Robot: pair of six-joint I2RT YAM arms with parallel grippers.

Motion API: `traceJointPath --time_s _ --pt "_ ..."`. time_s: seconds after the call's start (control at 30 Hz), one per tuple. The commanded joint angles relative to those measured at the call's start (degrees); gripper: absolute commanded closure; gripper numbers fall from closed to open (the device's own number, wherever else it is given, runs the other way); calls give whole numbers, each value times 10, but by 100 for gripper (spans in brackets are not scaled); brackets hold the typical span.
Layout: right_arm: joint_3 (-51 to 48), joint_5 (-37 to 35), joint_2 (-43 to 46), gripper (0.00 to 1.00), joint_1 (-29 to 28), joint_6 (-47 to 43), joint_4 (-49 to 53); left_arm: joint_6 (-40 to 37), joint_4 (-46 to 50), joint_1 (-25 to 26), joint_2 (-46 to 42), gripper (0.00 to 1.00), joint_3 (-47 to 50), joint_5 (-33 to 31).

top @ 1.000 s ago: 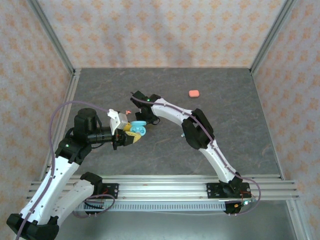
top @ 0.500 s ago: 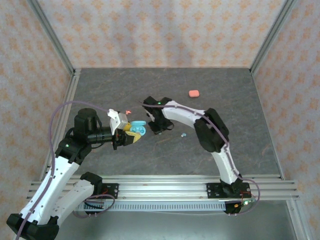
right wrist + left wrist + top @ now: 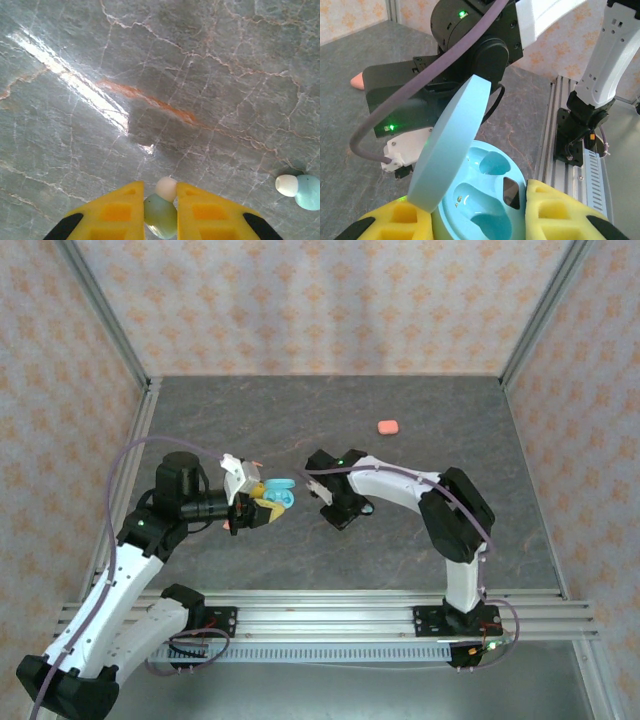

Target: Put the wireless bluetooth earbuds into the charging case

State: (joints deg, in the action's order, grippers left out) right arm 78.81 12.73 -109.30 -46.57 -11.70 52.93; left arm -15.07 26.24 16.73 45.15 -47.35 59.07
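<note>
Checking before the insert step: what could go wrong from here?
1. The right gripper is about to pinch the earbud at its very fingertips. So small a grip may slip or twist in transit.
2. The case, held by the left gripper, has its lid tilted over the wells, so the approach could knock it.
3. A second earbud lies loose beside the right gripper and could get swept away.
</note>
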Motion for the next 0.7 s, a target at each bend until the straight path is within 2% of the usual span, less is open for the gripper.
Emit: traceJointPath --time_s 0.0,0.3,0.4,0.53,0.67 --pt "-17 -29 -5 81 1 -18 -19 -8 1 -5 -12 92 -6 -2" --pt "-57 -69 -8 75 0 -15 -61 -9 -2 -4 -12 92 -4 -3" --pt "-60 -80 -2 64 0 -4 -62 -11 3 -4 -14 92 -5 -4" --pt "-55 -86 25 54 0 39 -60 -13 4 -5 -14 92 -3 -7" --pt "-43 -94 50 52 0 111 -42 -14 3 -5 -15 92 -4 -9"
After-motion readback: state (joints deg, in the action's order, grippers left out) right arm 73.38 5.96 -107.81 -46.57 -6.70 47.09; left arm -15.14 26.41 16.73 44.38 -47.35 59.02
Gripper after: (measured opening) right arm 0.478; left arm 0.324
